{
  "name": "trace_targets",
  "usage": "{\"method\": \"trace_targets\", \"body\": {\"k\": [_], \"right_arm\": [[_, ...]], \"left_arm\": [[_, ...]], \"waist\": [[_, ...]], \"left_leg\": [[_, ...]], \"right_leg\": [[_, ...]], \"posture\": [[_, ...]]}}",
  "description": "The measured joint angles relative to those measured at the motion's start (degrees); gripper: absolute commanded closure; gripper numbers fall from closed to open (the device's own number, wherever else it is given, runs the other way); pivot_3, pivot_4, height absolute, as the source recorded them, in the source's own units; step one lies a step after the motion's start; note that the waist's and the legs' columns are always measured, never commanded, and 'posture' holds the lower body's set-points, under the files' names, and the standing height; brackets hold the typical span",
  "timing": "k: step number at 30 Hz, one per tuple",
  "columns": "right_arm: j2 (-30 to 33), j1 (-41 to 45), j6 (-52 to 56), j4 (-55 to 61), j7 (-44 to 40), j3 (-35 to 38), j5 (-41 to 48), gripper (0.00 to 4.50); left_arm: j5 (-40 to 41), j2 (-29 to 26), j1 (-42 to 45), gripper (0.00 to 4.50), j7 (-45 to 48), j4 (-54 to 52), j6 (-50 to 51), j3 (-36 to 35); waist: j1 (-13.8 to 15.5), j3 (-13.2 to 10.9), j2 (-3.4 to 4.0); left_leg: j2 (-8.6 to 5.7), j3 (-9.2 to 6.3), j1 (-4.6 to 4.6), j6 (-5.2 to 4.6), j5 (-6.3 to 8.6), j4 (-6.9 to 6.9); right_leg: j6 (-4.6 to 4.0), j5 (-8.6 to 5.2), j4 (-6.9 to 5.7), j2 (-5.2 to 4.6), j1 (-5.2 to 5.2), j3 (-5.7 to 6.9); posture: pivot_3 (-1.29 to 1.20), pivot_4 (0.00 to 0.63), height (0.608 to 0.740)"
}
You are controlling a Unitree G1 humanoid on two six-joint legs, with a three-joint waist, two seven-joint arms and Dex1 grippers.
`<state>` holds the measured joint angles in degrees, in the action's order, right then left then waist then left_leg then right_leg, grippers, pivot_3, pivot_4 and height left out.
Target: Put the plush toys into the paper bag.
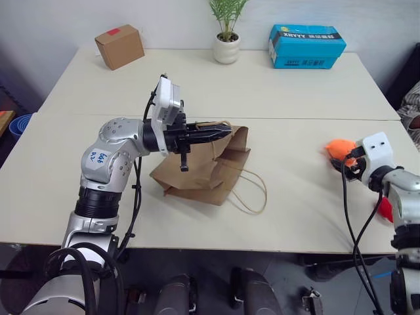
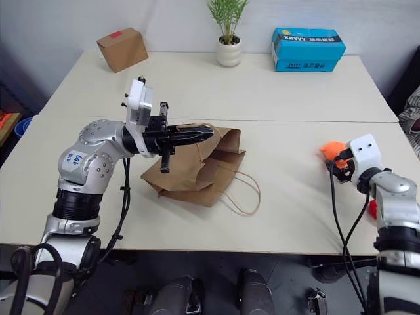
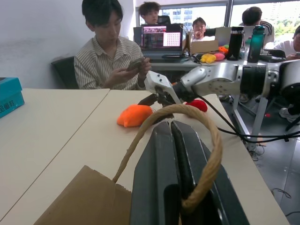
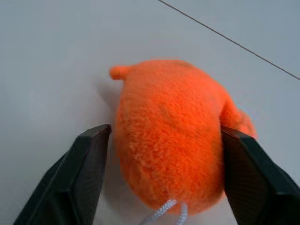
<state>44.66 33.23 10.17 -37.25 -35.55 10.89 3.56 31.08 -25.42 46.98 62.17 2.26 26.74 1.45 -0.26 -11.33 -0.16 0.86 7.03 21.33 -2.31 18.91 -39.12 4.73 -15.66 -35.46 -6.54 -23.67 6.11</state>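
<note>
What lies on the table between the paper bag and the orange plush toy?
Nothing: in the left eye view, bare table separates the paper bag from the orange plush toy.

left hand (image 2: 209,133) at paper bag (image 2: 197,172) top | right hand (image 2: 336,161) at orange plush toy (image 2: 329,150)

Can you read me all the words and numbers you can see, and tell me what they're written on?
"XNYYY": white letters on the blue box at the back of the table; the smaller print below is too small to read.
Handwritten blue marks on the left arm's white sticker: not legible.
Red label on the cardboard box: no readable text.
Laptop screen: too blurred.
</note>
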Motion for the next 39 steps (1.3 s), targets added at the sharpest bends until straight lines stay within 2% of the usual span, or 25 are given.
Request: {"method": "trace_targets", "body": {"k": [5, 7, 9, 12, 14, 17, 20, 27, 31, 36, 39], "right_arm": [[0.47, 2.91, -4.52, -5.40, -1.82, -1.76, -0.95, 3.57], [1.80, 1.84, -6.59, -4.65, -4.54, -1.55, -0.56, 4.06], [2.07, -1.95, -7.95, 1.84, -10.57, -0.20, 3.76, 4.36], [0.95, -10.57, -7.08, 20.11, -20.65, 1.77, 15.02, 4.37], [-0.03, -15.07, -3.06, 31.52, -23.49, 1.94, 21.28, 4.37], [-2.10, -17.72, 3.46, 43.25, -22.33, 0.22, 26.14, 4.37], [-6.24, -17.20, 11.32, 52.31, -17.72, -5.90, 28.19, 4.37], [-10.40, -10.67, 18.57, 54.56, -12.94, -15.27, 25.79, 4.37], [-13.64, -6.64, 18.41, 50.42, -11.24, -20.04, 20.49, 4.37], [-15.45, -2.31, 15.11, 46.08, -13.88, -26.09, 15.38, 4.37], [-19.62, 0.37, 12.66, 40.64, -14.45, -26.86, 13.66, 4.37]], "left_arm": [[-0.08, -0.01, 0.00, 4.50, -0.15, 0.00, -0.14, -0.01], [-0.08, 0.01, 0.00, 4.50, -0.04, -0.01, -0.41, 0.00], [0.70, 0.10, 0.05, 4.50, 0.27, -0.05, -0.27, -0.60], [2.96, 0.29, 0.29, 4.50, 1.34, -0.59, 1.09, -1.34], [3.29, -0.24, 0.37, 4.50, 2.30, -1.11, 1.58, -1.34], [3.31, -0.45, 0.38, 4.50, 3.16, -1.33, 1.83, -1.02], [3.36, 0.70, 0.80, 4.50, 3.40, -1.54, 2.22, -0.26], [4.49, 2.13, 1.52, 4.50, 3.38, -3.94, 3.86, 0.17], [4.94, 2.92, 1.50, 4.50, 3.09, -4.23, 4.45, 0.24], [5.21, 2.92, 1.15, 4.50, 3.03, -4.47, 4.52, 0.22], [5.21, 3.21, 0.62, 4.50, 3.11, -4.57, 4.48, 0.67]], "waist": [[0.00, 0.00, 0.00], [0.00, 0.00, 0.00], [0.12, 0.00, 0.00], [0.28, 0.00, 0.01], [0.27, -0.01, 0.00], [0.22, -0.01, 0.00], [0.24, -0.01, -0.01], [0.32, 0.00, 0.00], [0.20, -0.01, -0.01], [0.10, 0.00, -0.01], [0.04, -0.01, -0.01]], "left_leg": [[0.03, 0.00, -0.01, 0.02, -0.01, 0.00], [0.03, 0.00, -0.01, 0.02, -0.01, 0.00], [0.06, -0.05, 0.02, 0.05, -0.01, 0.01], [0.06, -0.13, 0.06, 0.08, 0.00, 0.01], [0.07, -0.15, 0.05, 0.11, 0.01, -0.02], [0.06, -0.14, -0.03, 0.10, 0.01, -0.05], [0.08, -0.15, -0.03, 0.13, 0.03, -0.05], [0.03, -0.16, 0.11, 0.09, 0.05, -0.05], [0.04, -0.16, 0.12, 0.09, 0.05, -0.05], [0.04, -0.15, 0.12, 0.08, 0.05, -0.05], [0.04, -0.15, 0.13, 0.07, 0.04, -0.06]], "right_leg": [[0.00, 0.00, -0.01, 0.00, 0.01, 0.00], [0.00, 0.00, -0.01, 0.01, 0.00, 0.00], [0.00, 0.00, 0.01, 0.01, -0.01, 0.01], [0.01, 0.00, 0.01, 0.03, -0.01, 0.05], [0.02, 0.01, 0.01, 0.02, 0.01, 0.06], [0.03, 0.02, 0.01, -0.04, 0.08, 0.03], [0.01, 0.01, -0.01, -0.11, 0.05, 0.01], [0.01, 0.01, 0.05, -0.04, -0.02, 0.07], [0.01, 0.01, 0.03, 0.00, -0.05, 0.09], [0.01, 0.01, 0.04, 0.04, -0.05, 0.09], [0.01, 0.01, 0.02, 0.04, -0.06, 0.09]], "posture": [[0.00, 0.150, 0.740], [0.00, 0.150, 0.740], [0.00, 0.150, 0.740], [0.00, 0.150, 0.740], [0.00, 0.150, 0.740], [0.00, 0.150, 0.740], [0.00, 0.150, 0.740], [0.00, 0.150, 0.740], [0.00, 0.150, 0.740], [0.00, 0.150, 0.740], [0.00, 0.150, 0.740]]}}
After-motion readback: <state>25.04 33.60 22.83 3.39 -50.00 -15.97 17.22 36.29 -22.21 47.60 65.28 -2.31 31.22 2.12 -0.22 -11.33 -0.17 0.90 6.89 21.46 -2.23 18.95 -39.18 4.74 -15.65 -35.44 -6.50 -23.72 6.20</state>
